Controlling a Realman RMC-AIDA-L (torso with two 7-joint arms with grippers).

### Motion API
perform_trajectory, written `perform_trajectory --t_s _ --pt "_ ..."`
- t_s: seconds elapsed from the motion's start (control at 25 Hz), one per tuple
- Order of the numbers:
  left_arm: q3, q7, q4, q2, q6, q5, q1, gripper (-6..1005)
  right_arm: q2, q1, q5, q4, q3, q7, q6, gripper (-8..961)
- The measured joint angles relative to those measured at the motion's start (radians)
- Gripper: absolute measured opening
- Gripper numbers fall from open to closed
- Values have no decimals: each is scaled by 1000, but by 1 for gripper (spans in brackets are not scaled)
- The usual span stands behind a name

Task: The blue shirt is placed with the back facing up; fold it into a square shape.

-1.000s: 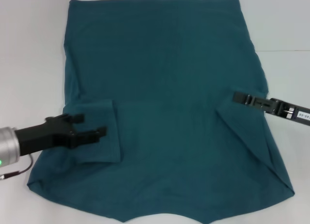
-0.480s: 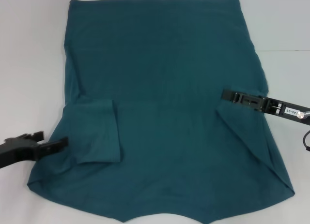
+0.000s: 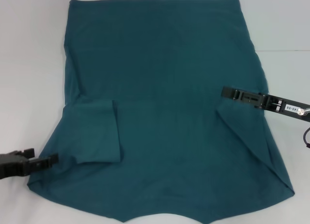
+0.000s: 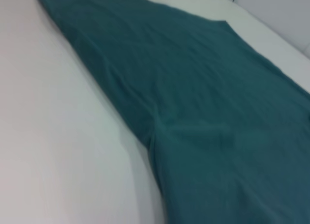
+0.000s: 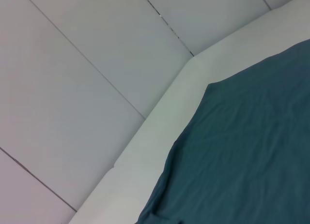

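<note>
**Sleeves in, side folds pending**

Blue shirt (image 3: 164,112) is lying flat on the white table (image 3: 29,64), long axis running near-far. Left gripper (image 3: 41,162) is sitting open and empty at the near-left shoulder edge, shirt lying to its right. Right gripper (image 3: 227,93) is hovering over the right edge; can't tell its opening. Each arm is nearest its own side.

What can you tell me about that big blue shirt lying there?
The blue shirt is a large, plain dark teal piece of soft fabric, spread flat on the white table with only faint wrinkles. Both sleeves are folded inward onto the body: the left sleeve as a rectangular flap, the right as a slanted triangular one. No lettering shows. The right end effector lies at the top of the right fold; the left end effector reaches just over the shirt's left edge.
</note>
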Motion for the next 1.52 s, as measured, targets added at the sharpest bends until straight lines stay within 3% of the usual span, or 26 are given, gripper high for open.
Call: perform_trajectory --t_s 0.36,0.88,1.52 --pt "1 -24 14 8 49 50 -11 936 -3 -1 0 1 5 0 -7 906" --pt "-1 -34 67 27 238 107 -27 936 -4 -4 -1 -2 8 0 -7 906" --pt "-2 -47 92 34 248 179 -30 937 -4 -10 -1 -2 9 0 -7 906"
